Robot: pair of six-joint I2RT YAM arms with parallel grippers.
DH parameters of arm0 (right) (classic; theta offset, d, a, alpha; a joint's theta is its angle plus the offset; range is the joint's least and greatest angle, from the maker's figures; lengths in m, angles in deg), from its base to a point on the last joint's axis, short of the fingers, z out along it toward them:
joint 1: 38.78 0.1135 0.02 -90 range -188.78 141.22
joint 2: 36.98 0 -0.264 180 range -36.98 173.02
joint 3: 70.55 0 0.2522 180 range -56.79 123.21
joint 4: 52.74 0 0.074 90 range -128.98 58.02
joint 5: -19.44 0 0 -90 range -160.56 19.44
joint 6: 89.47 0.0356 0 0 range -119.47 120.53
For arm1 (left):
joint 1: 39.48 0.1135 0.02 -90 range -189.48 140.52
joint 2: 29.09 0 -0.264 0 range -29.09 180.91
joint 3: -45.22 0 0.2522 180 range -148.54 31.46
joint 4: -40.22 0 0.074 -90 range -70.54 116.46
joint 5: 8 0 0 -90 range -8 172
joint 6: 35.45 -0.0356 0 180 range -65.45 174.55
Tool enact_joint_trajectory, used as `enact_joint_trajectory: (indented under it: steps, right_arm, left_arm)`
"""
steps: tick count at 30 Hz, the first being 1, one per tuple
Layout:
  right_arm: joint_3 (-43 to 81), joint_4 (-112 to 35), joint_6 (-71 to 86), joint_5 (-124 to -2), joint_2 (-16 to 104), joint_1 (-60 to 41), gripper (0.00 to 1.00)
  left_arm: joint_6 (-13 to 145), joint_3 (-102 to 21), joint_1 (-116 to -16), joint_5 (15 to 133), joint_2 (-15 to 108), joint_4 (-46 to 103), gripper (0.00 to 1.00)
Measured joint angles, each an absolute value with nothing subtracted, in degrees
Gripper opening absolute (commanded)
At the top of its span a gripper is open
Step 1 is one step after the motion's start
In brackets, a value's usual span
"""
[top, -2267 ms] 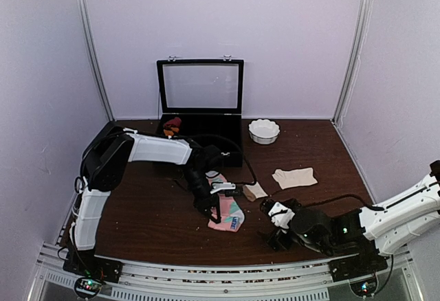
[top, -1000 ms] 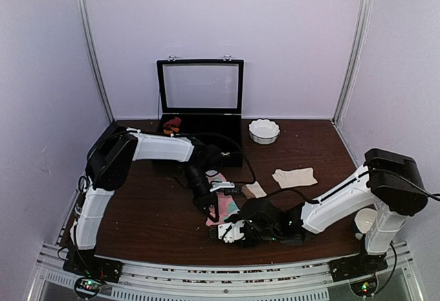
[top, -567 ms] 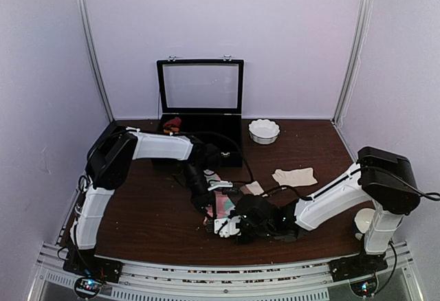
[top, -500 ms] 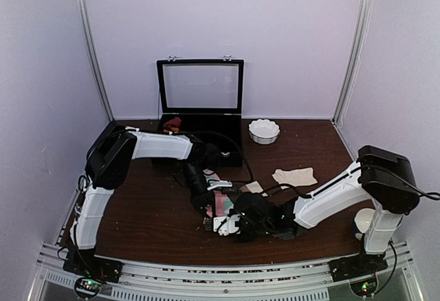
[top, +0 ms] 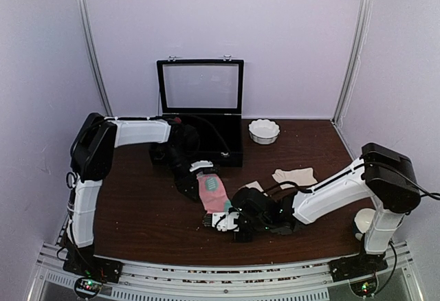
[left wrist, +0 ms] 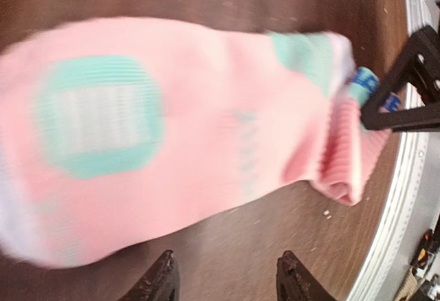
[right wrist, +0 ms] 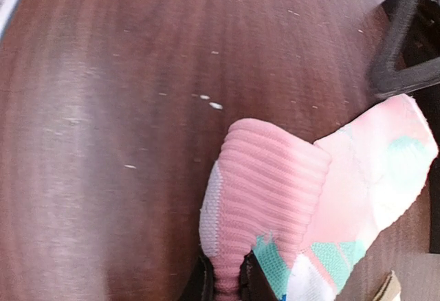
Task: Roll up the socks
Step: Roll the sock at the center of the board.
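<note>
Tabletop [top: 137, 205]: right hand [right wrist: 224, 282], low, pinches pink sock [right wrist: 275, 198].

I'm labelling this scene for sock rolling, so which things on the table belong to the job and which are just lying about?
Job: pink sock, its cuff pinched by the right gripper; cream sock.
Lying about: black case; white bowl.

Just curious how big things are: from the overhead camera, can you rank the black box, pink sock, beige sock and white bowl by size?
Largest: black box.
Next: pink sock and beige sock, about alike.
Smallest-looking: white bowl, though it sits farther back.
</note>
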State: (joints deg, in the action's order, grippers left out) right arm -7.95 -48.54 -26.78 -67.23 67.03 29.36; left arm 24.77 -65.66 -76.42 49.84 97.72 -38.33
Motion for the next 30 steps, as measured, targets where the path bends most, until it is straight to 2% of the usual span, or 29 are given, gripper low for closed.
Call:
enact_joint_trajectory:
  steps: [7, 18, 30]
  right_arm:
    - [-7.5, -44.4, -22.3, -63.1, 65.5, 31.6, 0.00]
    - [0.7, -35.6, -14.6, -53.6, 69.1, 32.0, 0.00]
    - [5.4, -35.6, 2.4, -32.9, 75.1, 23.0, 0.00]
  left_arm:
    - [29.1, -65.4, -74.5, 51.7, 97.0, -34.2, 0.46]
    - [30.1, -66.3, -76.3, 52.3, 99.5, -33.2, 0.41]
    - [30.1, -70.8, -77.1, 53.8, 101.7, -33.1, 0.41]
